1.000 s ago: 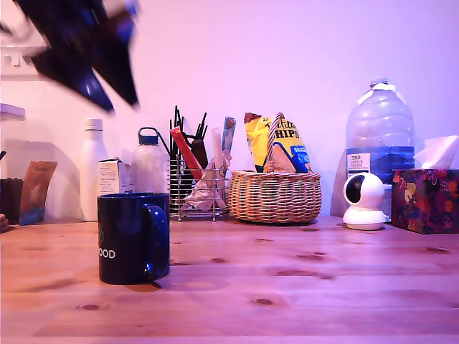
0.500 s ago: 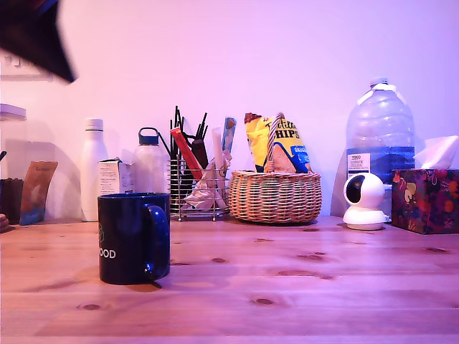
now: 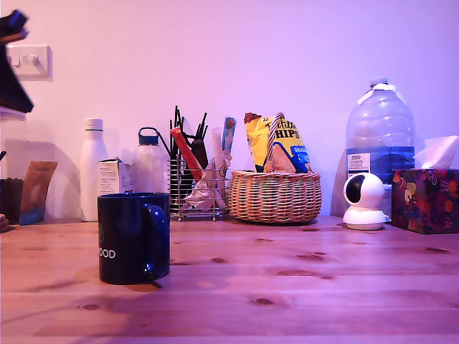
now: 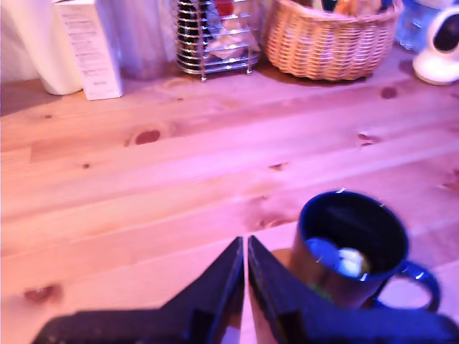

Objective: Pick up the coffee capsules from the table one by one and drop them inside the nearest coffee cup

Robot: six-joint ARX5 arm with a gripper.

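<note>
I am reading "OOD" in white on the dark navy coffee cup (image 3: 133,237), which is standing on the pine table (image 3: 301,294) toward the exterior view's left, its loop handle turned toward the camera. Behind it, a crisp bag (image 3: 287,147) in the wicker basket (image 3: 275,196) is showing "HIPS" in dark letters, and a big water bottle (image 3: 380,129) at the exterior view's right is carrying a white label too small for me to read. A white carton (image 3: 115,176) beside the white bottle (image 3: 92,168) has fine print I cannot make out.

My gripper (image 4: 246,247) is hanging above the table with its two dark fingers pressed together at the tips, gripping nothing. In the exterior view only a dark blurred piece of the arm is showing at the left edge. From the wrist view I am looking down into the cup just beside the fingers; small pale objects (image 4: 337,258) are lying at its bottom, too blurred to name.

A wire caddy (image 3: 195,188) of sachets, a small white camera (image 3: 364,201) and a patterned tissue box (image 3: 424,199) are lining the back wall.
</note>
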